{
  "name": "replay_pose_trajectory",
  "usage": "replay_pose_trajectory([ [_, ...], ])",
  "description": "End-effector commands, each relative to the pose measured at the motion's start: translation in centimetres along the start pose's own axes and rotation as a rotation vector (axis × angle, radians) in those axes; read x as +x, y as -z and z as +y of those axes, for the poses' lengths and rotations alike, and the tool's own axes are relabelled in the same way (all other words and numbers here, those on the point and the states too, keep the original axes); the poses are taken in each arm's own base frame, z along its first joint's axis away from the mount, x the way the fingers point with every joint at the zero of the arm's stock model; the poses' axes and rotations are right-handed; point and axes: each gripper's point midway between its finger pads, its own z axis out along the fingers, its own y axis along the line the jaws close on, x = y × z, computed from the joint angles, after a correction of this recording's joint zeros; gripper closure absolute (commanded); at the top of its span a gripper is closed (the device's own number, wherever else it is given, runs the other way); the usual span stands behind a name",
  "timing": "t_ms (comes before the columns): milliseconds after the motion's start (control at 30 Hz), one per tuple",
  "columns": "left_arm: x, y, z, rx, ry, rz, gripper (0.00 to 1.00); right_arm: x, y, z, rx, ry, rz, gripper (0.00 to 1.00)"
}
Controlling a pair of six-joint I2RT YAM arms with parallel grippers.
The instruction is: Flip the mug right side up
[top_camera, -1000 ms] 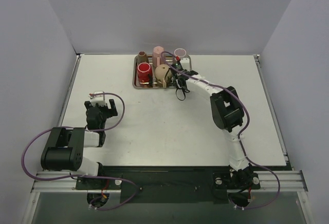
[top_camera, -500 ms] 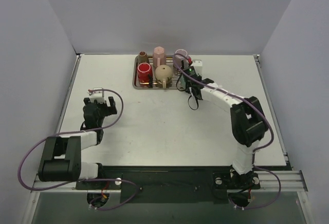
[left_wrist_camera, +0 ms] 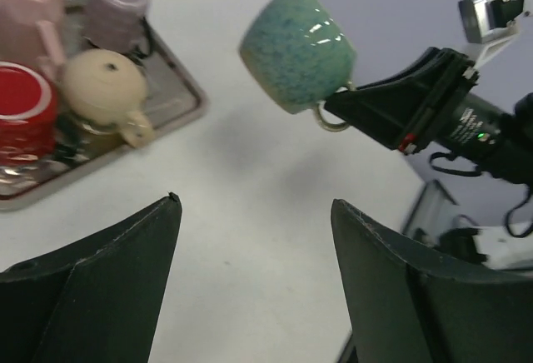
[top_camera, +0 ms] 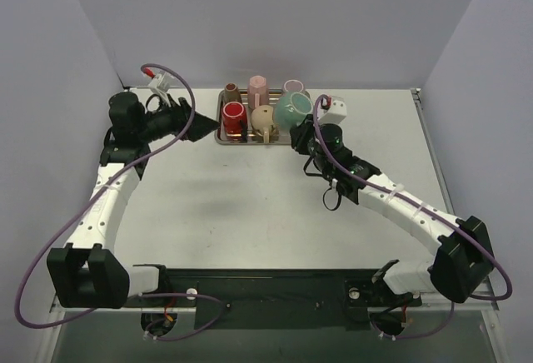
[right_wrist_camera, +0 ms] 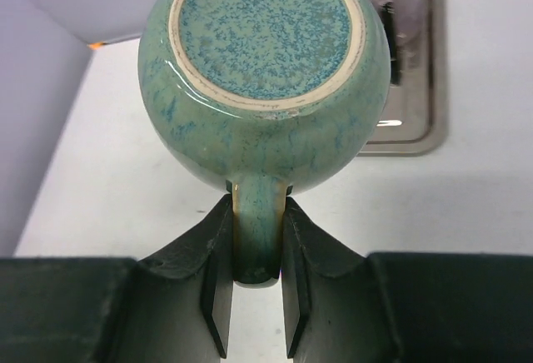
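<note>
The right end effector (right_wrist_camera: 255, 251) is clamped on the handle (right_wrist_camera: 258, 205) of the speckled green mug (right_wrist_camera: 265, 80), one finger pressed to each side. The mug sits just beyond its fingertips, carried in the air with nothing under it. Its glazed base faces back at the wrist camera, so the mouth points away from the end effector. Half a second ago this end effector was low at the right edge of the tray (top_camera: 220, 134). Now it is raised, and the mug hangs above that edge, clear of the table (top_camera: 250, 205).

So the pick seems done and the turn not yet: from above the base shows, so I judge a wrist roll is needed before setting down.

The left end effector (left_wrist_camera: 254, 205), fingers wide apart and holding nothing, has swung from beside its base out toward the tray and now faces the mug across a gap. Past the mug on the tray are a beige mug (top_camera: 264, 118), base up, a red mug (top_camera: 234, 116), a pink cup (top_camera: 257, 88) and a lavender mug (left_wrist_camera: 117, 1).

No brand, label or lettering is readable on anything.
</note>
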Motion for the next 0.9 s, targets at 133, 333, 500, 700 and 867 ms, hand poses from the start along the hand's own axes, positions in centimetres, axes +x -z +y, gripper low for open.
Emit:
replay_pose_trajectory([
  [133, 1.2, -2.4, -6.4, 0.27, 0.473, 0.147, 0.17, -11.6, 6.0, 12.1, -0.375, -0.275, -0.335, 1.0],
  [333, -0.4, -3.2, -6.9, 0.304, 0.513, 0.059, 0.16, -12.7, 8.5, 15.9, -0.517, -0.314, -0.356, 1.0],
  [500, -1.5, -3.3, -7.7, 0.32, 0.504, 0.031, 0.17, -12.0, 9.8, 18.7, -0.621, -0.379, -0.316, 1.0],
  [700, -3.2, -2.4, -9.1, 0.407, 0.575, -0.007, 0.3, -10.6, 9.4, 21.6, -0.735, -0.484, -0.226, 1.0],
  [867, -3.7, -1.9, -7.9, 0.38, 0.546, -0.03, 0.6, -8.0, 7.6, 21.9, -0.715, -0.51, -0.156, 1.0],
])
